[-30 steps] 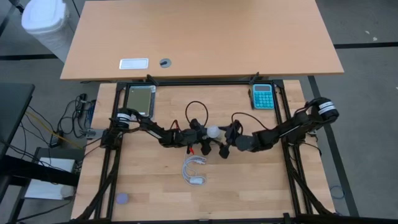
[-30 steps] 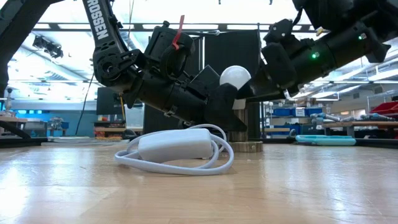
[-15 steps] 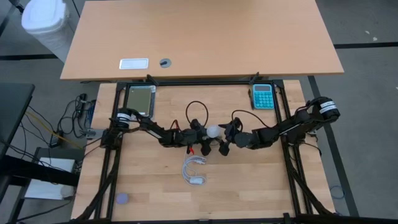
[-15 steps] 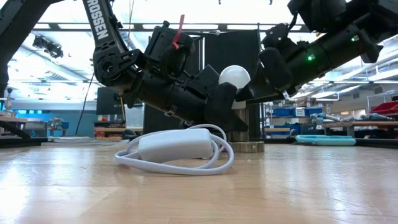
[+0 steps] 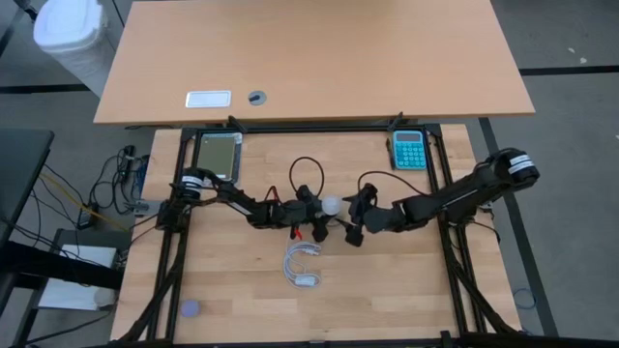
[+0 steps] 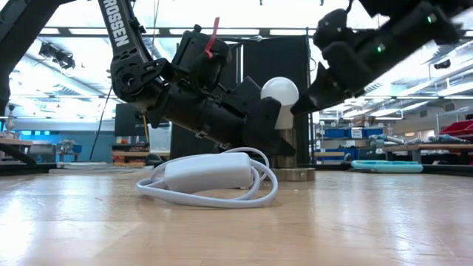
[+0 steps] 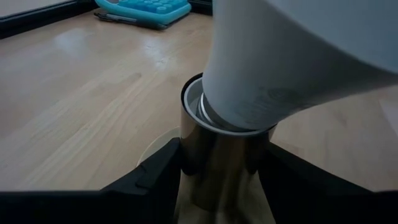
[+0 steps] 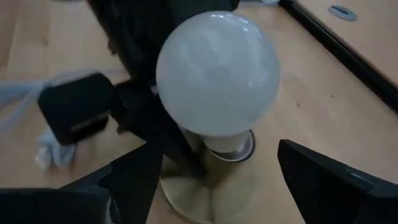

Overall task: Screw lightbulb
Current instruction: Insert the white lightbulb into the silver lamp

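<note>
Left gripper (image 5: 311,215): clenched on socket (image 7: 221,158), mid-bench.
Right gripper (image 8: 214,171): released, just lifted off bulb (image 8: 216,81).
Meaning: regrasp likely; bulb tilted.

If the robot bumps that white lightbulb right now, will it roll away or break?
Probably no rolling: the lightbulb sits base-down in a metal socket, which the left gripper clamps. It leans a little there, so it may wobble. Its round frosted globe looks thin and smooth, likely fragile and slippery for the open right gripper.
</note>
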